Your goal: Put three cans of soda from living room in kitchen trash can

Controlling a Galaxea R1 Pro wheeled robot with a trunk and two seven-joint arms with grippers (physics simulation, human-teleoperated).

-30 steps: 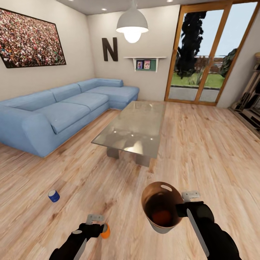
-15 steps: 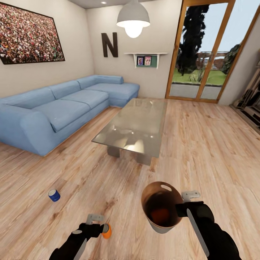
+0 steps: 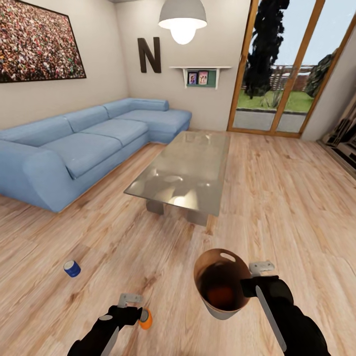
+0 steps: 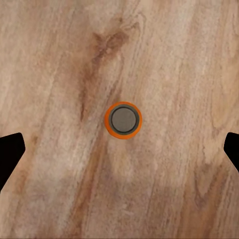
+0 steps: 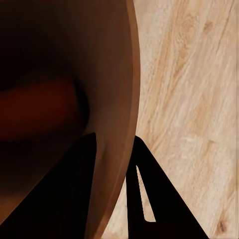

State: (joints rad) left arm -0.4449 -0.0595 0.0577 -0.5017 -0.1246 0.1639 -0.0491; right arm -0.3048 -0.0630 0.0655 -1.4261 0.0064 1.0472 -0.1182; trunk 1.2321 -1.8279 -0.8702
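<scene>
So the floor is light wood plank with visible grain and darker knots. A low table with a glossy glass top on pale blocky legs sits mid-room, with a long blue corner sofa in soft matte fabric on the left. Wood-framed glass doors at the back right, a dome pendant lamp overhead, a big dark letter N on the wall and a framed crowd picture.

The trash can is a round bucket shape, shiny copper-brown inside, with an oval handle cutout near the rim. The right gripper is pinching its rim, one finger inside and one outside, as the right wrist view shows too. It's held up off the floor. There's an orange can lying in the bottom.

A second orange can stands upright on the floor, grey end up, right below the left gripper. In the left wrist view that can sits between widely spread fingers, nothing touching it.

The dark blue can lies on bare floor off to the left, well apart from both arms, nothing in the way.
</scene>
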